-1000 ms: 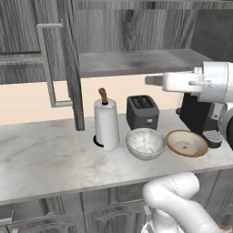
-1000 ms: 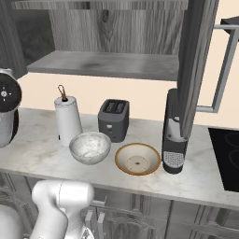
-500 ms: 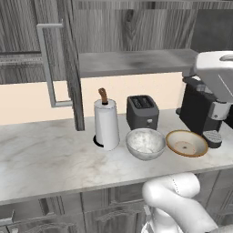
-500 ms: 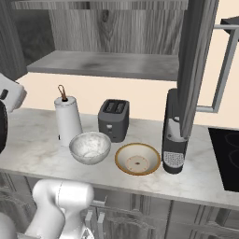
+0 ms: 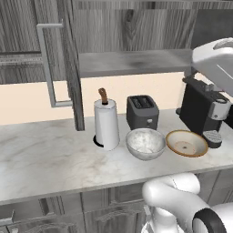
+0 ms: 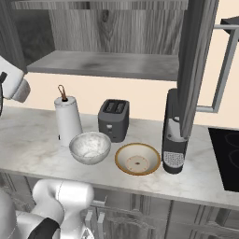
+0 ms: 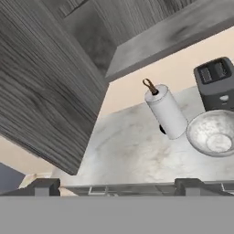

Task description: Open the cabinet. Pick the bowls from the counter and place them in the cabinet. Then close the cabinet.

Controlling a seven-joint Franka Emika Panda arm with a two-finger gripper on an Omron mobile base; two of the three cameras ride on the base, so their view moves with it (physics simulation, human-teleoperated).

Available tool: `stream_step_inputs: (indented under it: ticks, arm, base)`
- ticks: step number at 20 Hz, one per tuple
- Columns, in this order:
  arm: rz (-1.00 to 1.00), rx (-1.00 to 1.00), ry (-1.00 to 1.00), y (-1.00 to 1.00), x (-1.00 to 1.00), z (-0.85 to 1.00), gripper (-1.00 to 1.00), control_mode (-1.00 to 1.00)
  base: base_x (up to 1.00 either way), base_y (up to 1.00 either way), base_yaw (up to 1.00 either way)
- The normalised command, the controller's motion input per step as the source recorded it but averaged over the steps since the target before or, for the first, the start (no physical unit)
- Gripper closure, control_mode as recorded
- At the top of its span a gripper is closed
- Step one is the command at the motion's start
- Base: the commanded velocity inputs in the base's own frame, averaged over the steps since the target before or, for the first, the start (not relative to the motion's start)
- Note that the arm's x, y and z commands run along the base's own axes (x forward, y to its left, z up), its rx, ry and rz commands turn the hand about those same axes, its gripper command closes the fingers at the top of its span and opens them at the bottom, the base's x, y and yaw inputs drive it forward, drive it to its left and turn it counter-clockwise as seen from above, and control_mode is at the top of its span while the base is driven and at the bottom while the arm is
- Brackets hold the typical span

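The fingers [image 7: 45, 185] stand wide apart with nothing between them, their dark tips rising at the bottom of the hand view, which looks down past the open left door at the counter [image 7: 132, 151]. Going left to right along the scene: the cabinet [image 5: 132, 61] has both doors swung out, the left one [image 5: 68, 63] edge-on with its long bar handle, and its grey shelf is bare. Below it on the counter stand a paper towel roll [image 5: 107, 123], then a dark toaster [image 5: 142, 111] toward the back, with the speckled grey-white bowl [image 5: 145, 143] in front of it near the counter's front edge. Just right of that sits the shallow tan bowl [image 5: 186, 143], close beside a black coffee machine [image 5: 202, 109]. Further right, in the right base view, the right door [image 6: 196, 60] hangs open over the counter. Opening looks done, and both bowls are still down on the counter, so the step in hand appears to be the first pick. The next move calls for lowering the spread fingers over one bowl's rim, likely the speckled one, which lies at the right of the hand view.
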Motion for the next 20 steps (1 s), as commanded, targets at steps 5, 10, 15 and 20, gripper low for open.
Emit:
stream_step_inputs:
  ticks: [5, 10, 15, 20]
  arm:
    - [-0.02, -0.05, 0.07, -0.04, 0.00, -0.33, -1.00, -1.00]
    - [-0.04, -0.11, 0.09, -0.12, 0.00, -0.73, -1.00, -1.00]
    - [-0.02, -0.08, 0.06, -0.27, 0.03, -0.52, -1.00, -1.00]
    - [-0.04, -0.07, 0.27, -0.41, 0.09, -0.26, -1.00, -1.00]
  base:
    - [0.00, 0.00, 0.00]
    - [0.00, 0.00, 0.00]
    - [0.00, 0.00, 0.00]
    - [0.00, 0.00, 0.00]
